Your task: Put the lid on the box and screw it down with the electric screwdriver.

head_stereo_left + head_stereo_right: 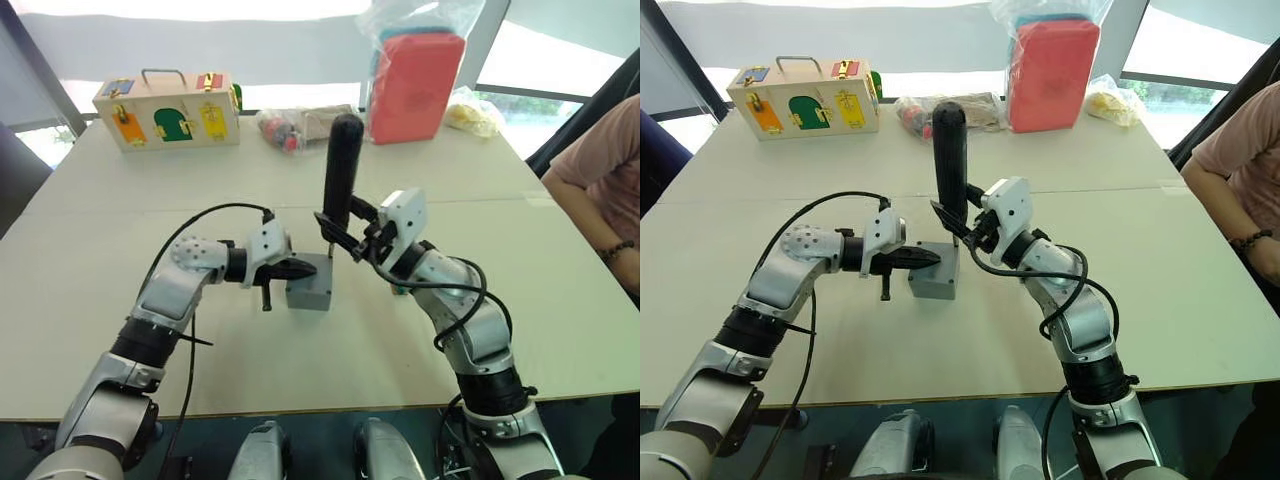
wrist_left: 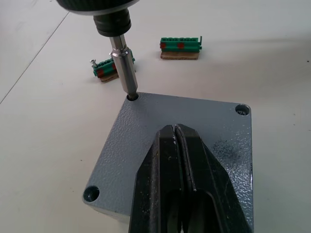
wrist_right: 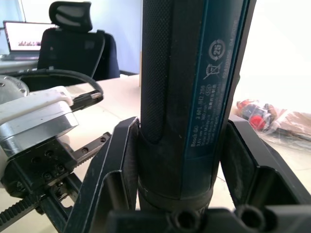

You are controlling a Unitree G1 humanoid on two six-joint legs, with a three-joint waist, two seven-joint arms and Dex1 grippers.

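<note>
Two grippers are meeting mid-table: our right gripper (image 1: 345,232) is clamping the upright electric screwdriver (image 1: 341,160), its bit sitting in the lid's (image 2: 184,126) back-right corner hole. Our left gripper (image 2: 179,141), fingers closed empty, is pressing the lid onto the box (image 1: 308,292).

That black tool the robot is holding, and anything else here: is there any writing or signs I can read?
"Bosch GO": printed along the screwdriver body.
A circled number above it: too blurred to be sure.
A crossed-out bin sign: on the same label.
Fine lines of numbers beside the brand: too small to read.
Lid, wooden box, red case: no readable text.
</note>
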